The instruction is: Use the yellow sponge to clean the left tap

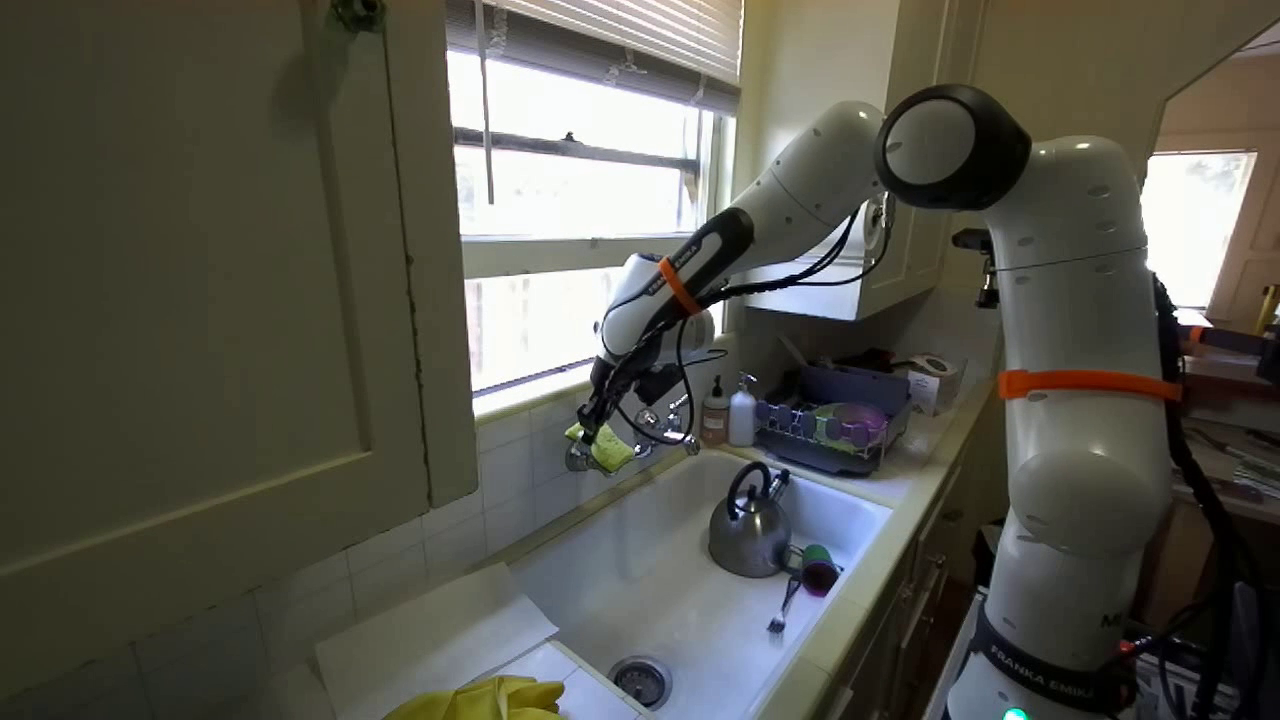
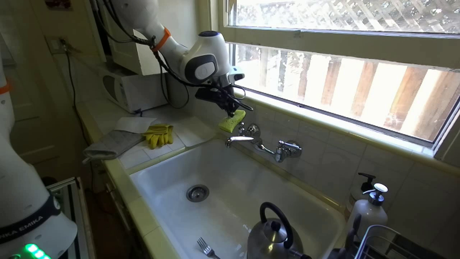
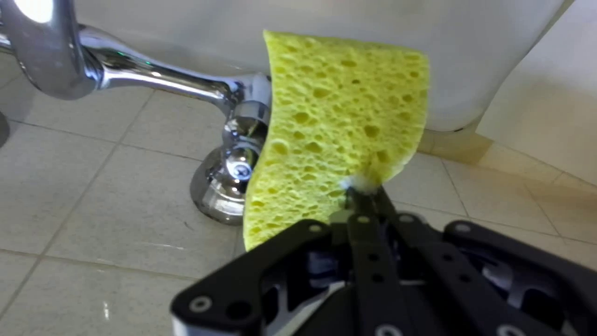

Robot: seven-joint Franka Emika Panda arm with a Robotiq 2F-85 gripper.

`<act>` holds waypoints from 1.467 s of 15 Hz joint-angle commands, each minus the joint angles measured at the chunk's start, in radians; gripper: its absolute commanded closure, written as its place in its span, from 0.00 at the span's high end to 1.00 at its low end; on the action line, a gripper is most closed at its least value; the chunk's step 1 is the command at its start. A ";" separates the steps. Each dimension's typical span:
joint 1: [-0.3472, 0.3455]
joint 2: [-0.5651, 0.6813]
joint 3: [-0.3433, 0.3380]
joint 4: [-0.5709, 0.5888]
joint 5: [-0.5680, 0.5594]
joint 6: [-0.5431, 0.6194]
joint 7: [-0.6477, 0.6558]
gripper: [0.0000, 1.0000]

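My gripper is shut on the yellow sponge (image 3: 345, 107), its fingertips (image 3: 366, 190) pinching one edge in the wrist view. The sponge also shows in both exterior views (image 1: 612, 450) (image 2: 233, 121), tilted, above the sink's back edge near the wall. The gripper (image 2: 231, 113) points down over it. The left tap, chrome with a round wall flange (image 3: 219, 186), is right beside the sponge, whose edge overlaps part of it. I cannot tell if they touch. In an exterior view, the left tap (image 2: 253, 130) sits just right of the sponge. The spout (image 2: 239, 139) reaches over the sink.
The right tap (image 2: 287, 150) is farther along the tiled wall. The white sink (image 1: 640, 560) holds a kettle (image 1: 750, 535), a cup (image 1: 818, 572) and a fork (image 1: 785, 605). Soap bottles (image 1: 742, 415) and a dish rack (image 1: 830, 425) stand beyond. Yellow gloves (image 2: 158, 136) lie on the counter.
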 commanded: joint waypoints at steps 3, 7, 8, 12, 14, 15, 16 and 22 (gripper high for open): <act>-0.024 -0.011 -0.051 -0.035 -0.057 -0.016 0.055 0.01; -0.030 -0.018 -0.059 -0.043 -0.057 -0.026 0.065 0.01; -0.029 -0.024 -0.061 -0.045 -0.058 -0.029 0.068 0.01; -0.036 -0.054 -0.062 -0.056 -0.053 -0.059 0.065 0.01; -0.036 -0.085 -0.065 -0.070 -0.057 -0.107 0.062 0.01; -0.038 -0.099 -0.064 -0.075 -0.051 -0.135 0.055 0.01; -0.041 -0.116 -0.059 -0.082 -0.035 -0.172 0.038 0.01; -0.024 -0.191 -0.063 -0.114 -0.040 -0.332 0.013 0.01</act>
